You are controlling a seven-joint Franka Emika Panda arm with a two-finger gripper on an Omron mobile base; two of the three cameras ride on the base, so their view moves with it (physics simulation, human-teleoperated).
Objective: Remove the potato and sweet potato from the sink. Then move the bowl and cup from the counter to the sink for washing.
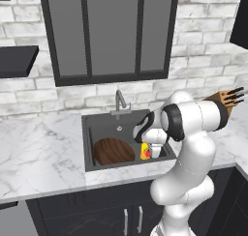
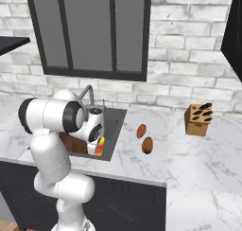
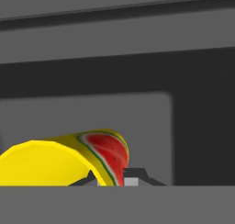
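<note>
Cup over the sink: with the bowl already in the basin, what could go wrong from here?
1. The gripper is shut on the cup by its rim alone; a thin pinch like that could slip or let the cup swing.
2. The cup hangs near the sink's right wall, beside the bowl; on release it may tip over or knock the wall.
3. The potato and sweet potato sit on the counter near the basin, where a wide arm swing might nudge them.

Wooden knife block (image 2: 198, 119) with dark handles stood on the marble at 3 o'clock, dark-framed window (image 1: 109, 34) at 12 o'clock on a white brick wall (image 2: 189, 55), dark shelf (image 1: 17, 61) at 9 o'clock, dark cabinets (image 1: 97, 211) at 6 o'clock.
</note>
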